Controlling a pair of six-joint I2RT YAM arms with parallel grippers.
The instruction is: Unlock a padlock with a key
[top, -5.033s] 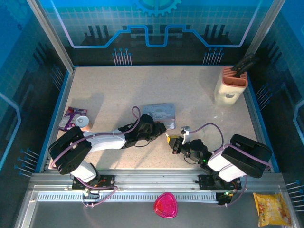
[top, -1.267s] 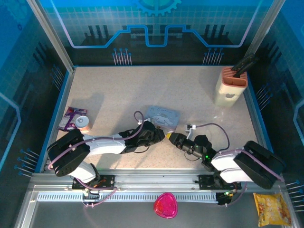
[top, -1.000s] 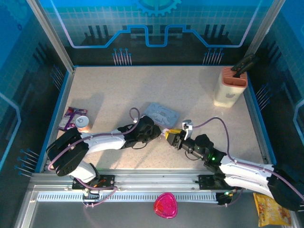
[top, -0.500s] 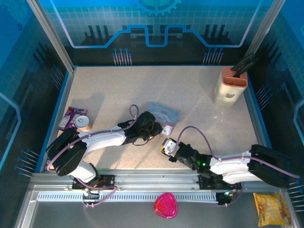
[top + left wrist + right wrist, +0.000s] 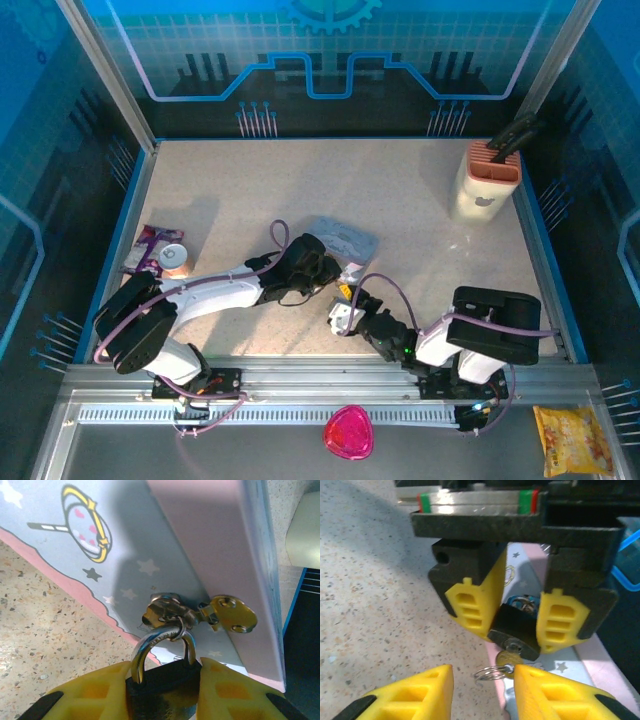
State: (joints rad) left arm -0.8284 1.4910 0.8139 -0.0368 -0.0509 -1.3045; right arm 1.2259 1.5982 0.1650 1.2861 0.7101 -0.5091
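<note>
The left tool (image 5: 162, 672) clamps the padlock (image 5: 516, 627), shackle hooked on the tin (image 5: 200, 540). The key (image 5: 509, 658) sticks from its keyhole, just ahead of the right tool (image 5: 484, 680), fingers spread.

A robot test cell, the sort you'd find in a lab or a demo booth.

A left arm (image 5: 215, 293) and a right arm (image 5: 470, 335) are bolted to an aluminium rail (image 5: 300, 378) at the near edge of a speckled table (image 5: 400, 200). Metal posts (image 5: 105, 75) and blue-lit panels (image 5: 200, 40) printed with circuit traces and a gear (image 5: 330, 10) box it in. Purple cables (image 5: 385, 285) loop off the arms. Odd props lie about: a cream holder (image 5: 480, 195), a snack packet (image 5: 572, 440).
</note>
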